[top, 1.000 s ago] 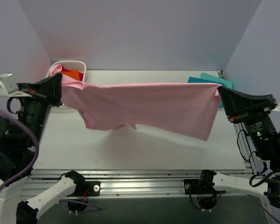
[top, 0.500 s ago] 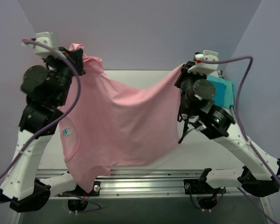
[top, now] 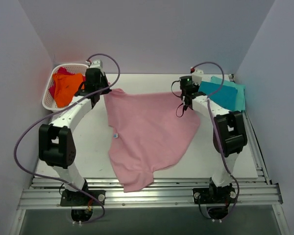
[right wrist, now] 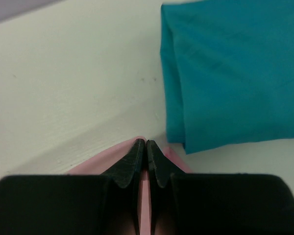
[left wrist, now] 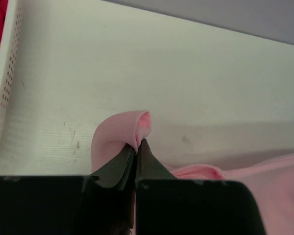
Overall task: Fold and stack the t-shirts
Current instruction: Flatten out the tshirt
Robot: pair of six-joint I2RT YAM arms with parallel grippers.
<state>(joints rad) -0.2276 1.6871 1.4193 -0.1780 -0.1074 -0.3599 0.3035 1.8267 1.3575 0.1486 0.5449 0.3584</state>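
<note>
The light pink t-shirt [top: 147,129] is held spread with its far edge above the table, its lower end reaching the near edge. My left gripper [top: 99,93] is shut on its far left corner; in the left wrist view a fold of pink cloth [left wrist: 120,134] sticks out past the closed left gripper [left wrist: 137,143]. My right gripper [top: 186,98] is shut on the far right corner, pink cloth [right wrist: 88,169] showing on both sides of the closed right gripper [right wrist: 146,143]. Folded teal t-shirts [top: 224,93] lie at the far right, just beyond the right gripper, and the teal pile [right wrist: 230,73] fills the right wrist view's upper right.
A white basket [top: 48,100] holding orange and red clothes [top: 66,87] stands at the far left corner; its perforated wall [left wrist: 5,83] is close to the left gripper. Walls enclose the table on three sides. A metal rail [top: 152,193] runs along the near edge.
Both arms have swung forward and down from holding the pink t-shirt high in the air. The shirt's lower part now lies on the table, its far edge still held up by both far corners.
</note>
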